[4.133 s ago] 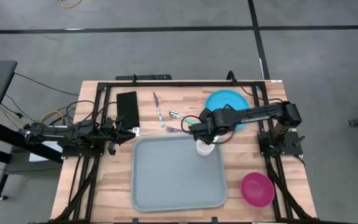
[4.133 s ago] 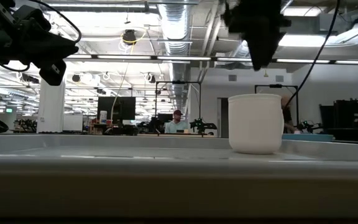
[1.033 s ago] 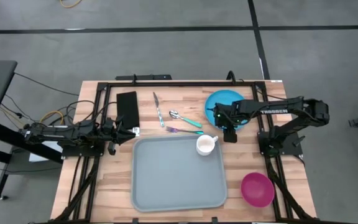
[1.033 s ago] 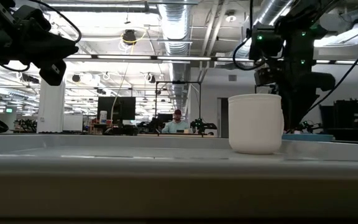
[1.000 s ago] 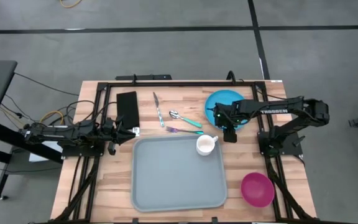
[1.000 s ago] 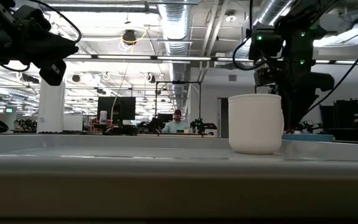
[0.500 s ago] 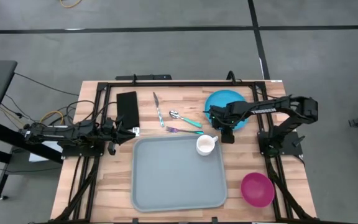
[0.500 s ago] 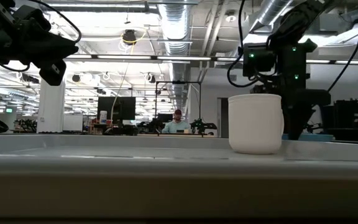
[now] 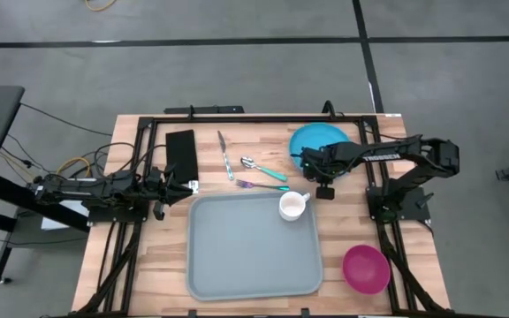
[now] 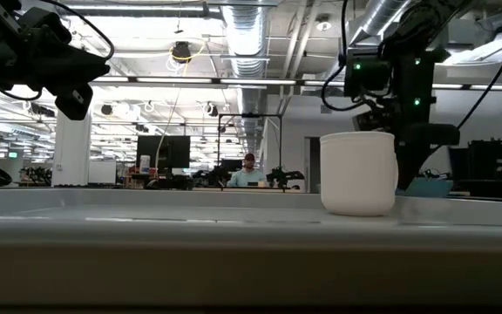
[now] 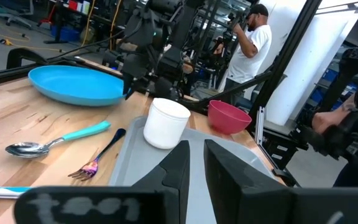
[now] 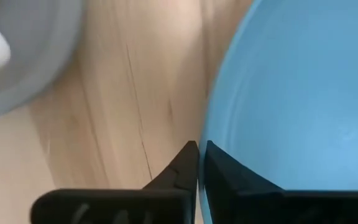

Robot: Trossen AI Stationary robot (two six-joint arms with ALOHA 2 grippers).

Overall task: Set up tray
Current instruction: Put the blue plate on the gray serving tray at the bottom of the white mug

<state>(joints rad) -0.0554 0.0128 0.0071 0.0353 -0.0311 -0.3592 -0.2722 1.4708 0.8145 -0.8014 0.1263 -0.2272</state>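
From above, the tray (image 9: 250, 246) lies at the table's 6 o'clock side, a white cup (image 9: 292, 207) in its 1 o'clock corner. The right gripper (image 9: 323, 179) sits at the blue plate's (image 9: 316, 140) near edge. The left gripper (image 9: 191, 186) waits at the tray's 10 o'clock, fingers closed. The right wrist view shows its fingers (image 12: 182, 165) pinched on the plate rim

Grey concrete floor (image 9: 237, 79) with black lines — exposed ceiling ducts (image 10: 251, 22), strip lights.
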